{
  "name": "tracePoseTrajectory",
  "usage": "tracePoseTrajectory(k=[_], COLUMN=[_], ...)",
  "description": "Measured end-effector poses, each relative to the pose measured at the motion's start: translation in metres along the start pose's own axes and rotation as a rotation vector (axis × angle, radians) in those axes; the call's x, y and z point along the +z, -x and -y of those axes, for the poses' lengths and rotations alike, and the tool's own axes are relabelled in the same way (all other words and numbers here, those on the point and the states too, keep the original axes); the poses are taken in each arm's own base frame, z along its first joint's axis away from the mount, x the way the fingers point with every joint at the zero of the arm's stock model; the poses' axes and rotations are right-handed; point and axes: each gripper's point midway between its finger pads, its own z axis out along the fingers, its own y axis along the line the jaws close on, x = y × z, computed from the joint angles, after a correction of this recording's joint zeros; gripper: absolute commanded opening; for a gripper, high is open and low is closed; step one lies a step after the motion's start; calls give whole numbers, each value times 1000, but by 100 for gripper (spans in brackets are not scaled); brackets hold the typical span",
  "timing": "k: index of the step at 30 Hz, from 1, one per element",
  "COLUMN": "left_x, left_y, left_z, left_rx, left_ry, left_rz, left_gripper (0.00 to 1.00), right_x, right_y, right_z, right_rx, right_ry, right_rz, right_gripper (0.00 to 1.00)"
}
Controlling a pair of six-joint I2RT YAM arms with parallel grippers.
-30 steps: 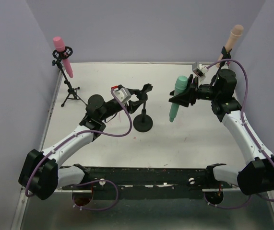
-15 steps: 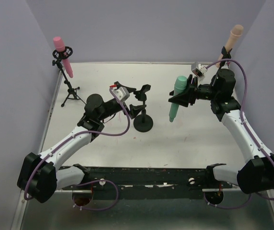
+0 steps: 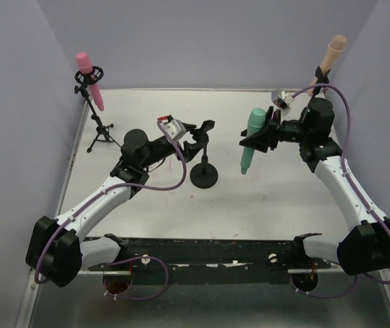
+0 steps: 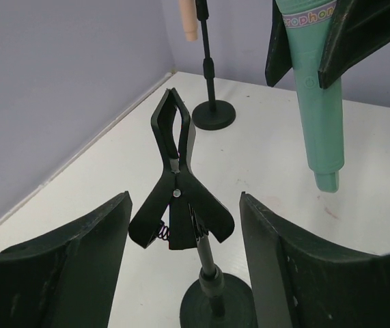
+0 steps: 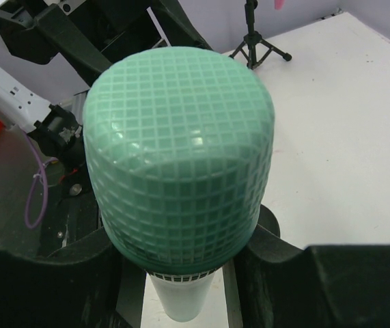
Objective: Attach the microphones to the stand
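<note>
Now the last microphone's turn, at the middle stand [image 3: 203, 175]
Pink microphone [image 3: 89, 78] fills the tripod stand [image 3: 100, 133], peach-beige microphone [image 3: 332, 51] the far-right stand [image 4: 208, 68]; the spring clip [image 4: 175, 205] between the left gripper's [image 3: 200, 134] open fingers is empty. Right gripper [image 3: 259, 134] clamps the teal-green microphone [image 3: 248, 158] upright nearby; next, I judge: squeeze that clip wide, lower the handle in

The left arm [image 3: 106, 198] reached forward and inward from its base, elbow bent and wrist roughly level, its jaws standing wide apart. The right arm [image 3: 345, 184] stretched forward along the right side, wrist turned inward, its jaws closed on the teal microphone [image 3: 252, 140], held upright.
</note>
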Motion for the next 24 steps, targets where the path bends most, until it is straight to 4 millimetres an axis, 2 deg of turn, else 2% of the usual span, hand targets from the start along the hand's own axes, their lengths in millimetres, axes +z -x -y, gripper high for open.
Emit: tracePoseTrajectory(k=[4,9,15,16,19,23,24], left_x=[1,0,0,0,0,2,3], left_y=[-6,-11,-11,-11,-9,-4,-3], left_z=[0,-1,-1,-1,-1,-3,-3], left_rx=[-9,-18,-25,-26,-33,-32,-32], left_ry=[-2,-1,0,0,0,1,1], left_rz=[-23,-44,-46,-46,-43,-36,-36], left_gripper=[76,94,92,90,75,37,32], right_x=[0,0,0,0,0,0,0], right_y=[0,0,0,0,0,0,0], right_z=[0,0,-1,-1,-1,-1,-1], right_rx=[0,1,1,1,1,1,2], right_ry=[0,2,7,7,8,8,8], right_rz=[0,0,-1,-1,-1,-1,-1], right_gripper=[22,22,22,22,22,23,22])
